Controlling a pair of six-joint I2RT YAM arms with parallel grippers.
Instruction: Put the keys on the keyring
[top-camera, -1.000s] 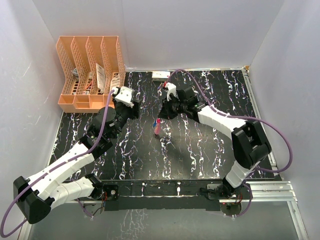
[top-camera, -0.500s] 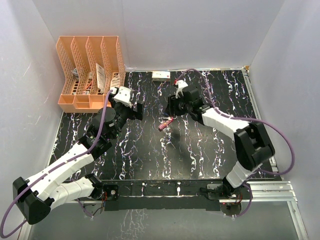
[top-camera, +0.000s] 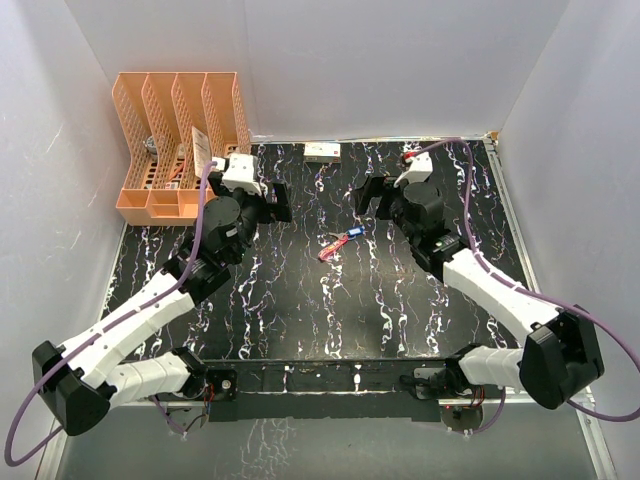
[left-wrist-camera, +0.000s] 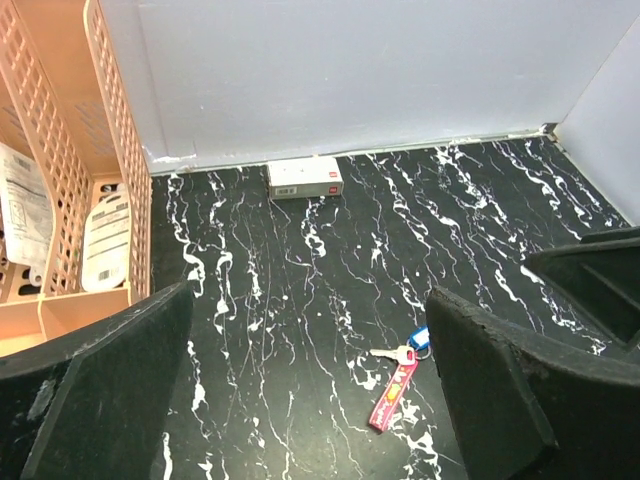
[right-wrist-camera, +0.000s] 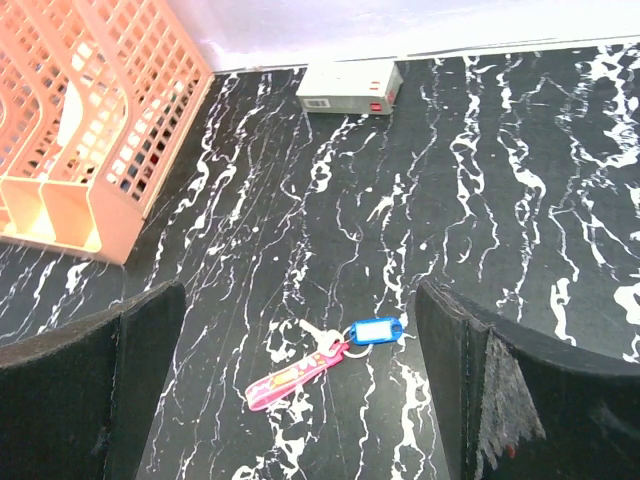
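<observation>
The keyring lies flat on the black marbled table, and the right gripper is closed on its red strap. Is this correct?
Not fully. The keyring does lie flat on the table, but the right gripper is open and holds nothing: in the right wrist view the red strap lies free, with nothing touching it.

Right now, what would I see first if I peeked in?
A red strap lies in the middle, a blue tag and silver key at its ring end. The left gripper and right gripper stand open near it. An orange file rack fills the back left corner.
</observation>
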